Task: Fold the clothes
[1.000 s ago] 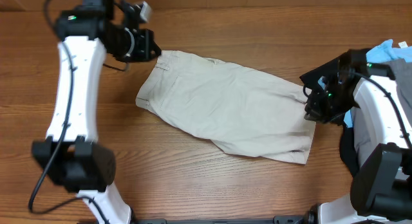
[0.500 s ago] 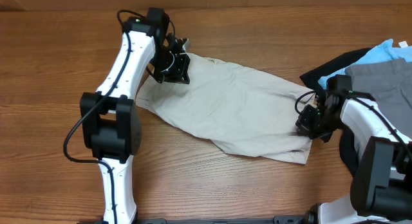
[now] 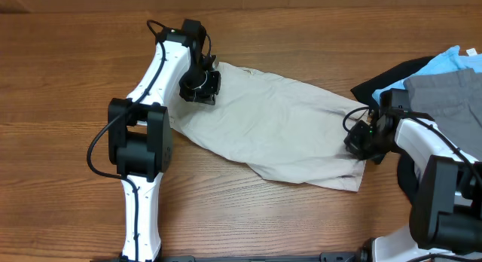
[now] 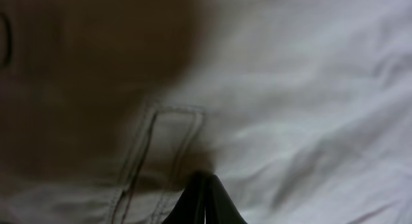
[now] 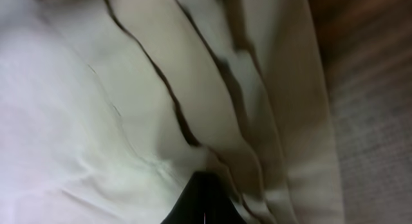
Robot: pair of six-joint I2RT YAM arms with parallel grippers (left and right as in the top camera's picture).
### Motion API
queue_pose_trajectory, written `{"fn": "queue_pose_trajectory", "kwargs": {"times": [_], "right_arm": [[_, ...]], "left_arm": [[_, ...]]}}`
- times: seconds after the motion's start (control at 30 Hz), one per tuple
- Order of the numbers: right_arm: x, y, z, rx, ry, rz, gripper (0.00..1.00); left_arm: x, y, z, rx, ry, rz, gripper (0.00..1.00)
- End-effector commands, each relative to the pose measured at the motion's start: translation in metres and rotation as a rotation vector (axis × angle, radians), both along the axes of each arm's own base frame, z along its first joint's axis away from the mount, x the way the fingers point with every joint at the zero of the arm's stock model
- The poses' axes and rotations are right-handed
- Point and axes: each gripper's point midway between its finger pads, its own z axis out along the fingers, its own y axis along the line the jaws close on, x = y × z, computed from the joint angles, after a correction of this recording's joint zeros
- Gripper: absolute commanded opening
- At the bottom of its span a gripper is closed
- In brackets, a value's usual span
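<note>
1. On the surface (image 3: 75,179), the beige shorts (image 3: 271,130) lie flat and diagonal, in the same spot as a second ago. No fold yet.
2. Left gripper (image 3: 199,87) swung in from beyond the waistband corner. Its tips now press the waist end by a stitched welt (image 4: 161,147) — closed; can't tell if cloth is pinched.
3. Right gripper (image 3: 360,141) edged onto the leg hem — also closed.
4. My read: both ends are covered and the first fold is imminent. The grey garment (image 3: 444,96) and the rest of the pile wait at right.

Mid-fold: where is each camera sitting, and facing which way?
Overhead: above the table, facing straight down on beige shorts, garment pile; left gripper, right gripper show.
Left wrist: on the left gripper, facing down at a belt loop; shut fingertips show.
Right wrist: on the right gripper, facing fabric folds; fingertips show.
Shared: all show the beige shorts.
</note>
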Motion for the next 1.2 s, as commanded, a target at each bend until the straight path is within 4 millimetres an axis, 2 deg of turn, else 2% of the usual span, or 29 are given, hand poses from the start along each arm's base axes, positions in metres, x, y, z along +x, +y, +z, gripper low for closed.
{"fn": "queue_pose_trajectory", "kwargs": {"times": [0.0,0.07,0.37,0.5,0.67,0.8,0.87,0.97,1.03,1.07,1.17], "right_arm": [[-0.006,-0.001,-0.054,-0.061,0.083,0.024,0.04],[0.002,-0.001,-0.056,-0.067,0.064,0.035,0.04],[0.052,0.015,-0.048,-0.082,-0.137,0.089,0.04],[0.075,0.031,-0.041,-0.087,-0.244,0.13,0.04],[0.1,0.055,-0.028,-0.092,-0.364,0.207,0.04],[0.119,0.06,-0.005,-0.113,-0.41,0.284,0.15],[0.132,0.059,0.017,-0.129,-0.443,0.318,0.2],[0.157,0.054,0.066,-0.163,-0.505,0.352,0.29],[0.169,0.051,0.102,-0.181,-0.536,0.366,0.34],[0.176,0.049,0.126,-0.191,-0.553,0.376,0.37],[0.178,0.045,0.178,-0.197,-0.546,0.395,0.46]], "left_arm": [[-0.001,0.005,-0.02,0.051,0.035,0.052,0.04],[-0.001,0.006,-0.026,0.058,0.042,0.055,0.04],[0.0,0.05,-0.05,0.317,0.054,0.249,0.04],[0.006,0.067,-0.05,0.374,0.033,0.327,0.04],[0.012,0.08,-0.049,0.348,0.032,0.37,0.04],[0.024,0.088,-0.032,0.329,-0.013,0.391,0.04],[0.036,0.089,-0.011,0.302,-0.066,0.403,0.04],[0.061,0.087,0.041,0.253,-0.205,0.416,0.04],[0.079,0.084,0.091,0.21,-0.332,0.412,0.04],[0.086,0.082,0.12,0.18,-0.398,0.411,0.06],[0.088,0.075,0.201,0.094,-0.549,0.418,0.23]]}}
